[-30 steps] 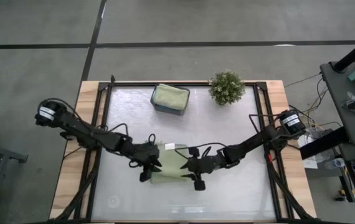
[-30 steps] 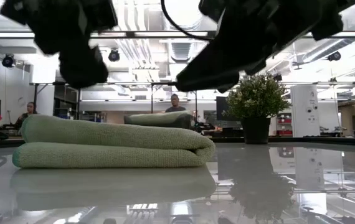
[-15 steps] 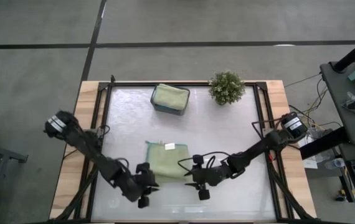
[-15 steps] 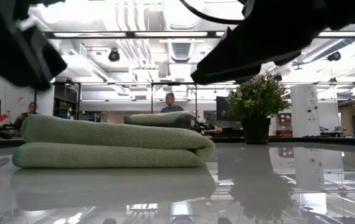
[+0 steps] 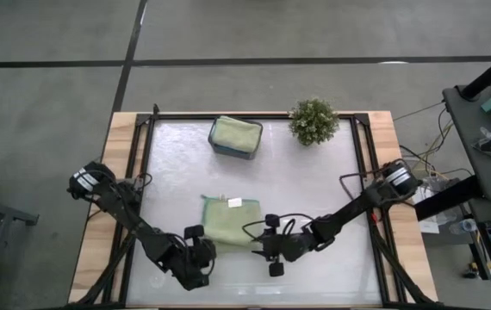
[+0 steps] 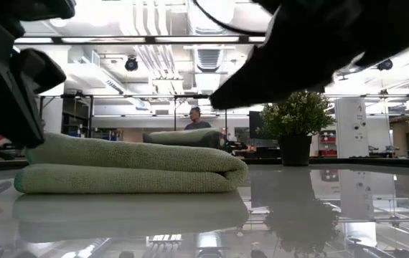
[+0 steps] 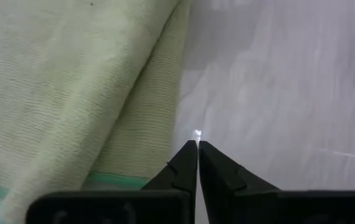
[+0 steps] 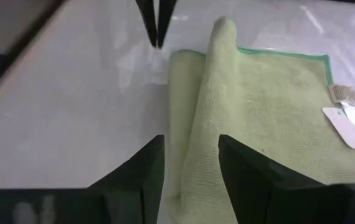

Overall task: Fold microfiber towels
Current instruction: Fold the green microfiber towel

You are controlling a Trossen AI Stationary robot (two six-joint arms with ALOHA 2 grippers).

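A light green microfiber towel [image 5: 228, 222] lies folded on the table, its folded layers showing in the low view [image 6: 129, 165]. My left gripper [image 7: 197, 146] is shut, its tips just off the towel's near left corner, over bare table. My right gripper [image 8: 190, 149] is open at the towel's near right corner [image 5: 261, 247]. Its two fingers stand on either side of the towel's folded near edge [image 8: 193, 124]. A second folded green towel [image 5: 235, 133] rests in a dark tray at the far side. My right gripper comes at the towel's folded near edge [image 8: 190, 168] slanting down from the table's right, its fingers along that edge, one on each side. Whether they touch the cloth I cannot tell. The towel lies flat on the table.
The dark tray [image 5: 220, 148] stands at the far middle, with a small potted plant [image 5: 313, 120] to its right. Bare table [image 5: 314, 189] lies right of the towel. People show in the room beyond the table [image 6: 199, 118].
My left gripper has left the towel's left side, swung toward the table's near edge and a little down, and has shut. My right gripper has shifted slightly toward the near edge. The folded towel has stayed where it was.
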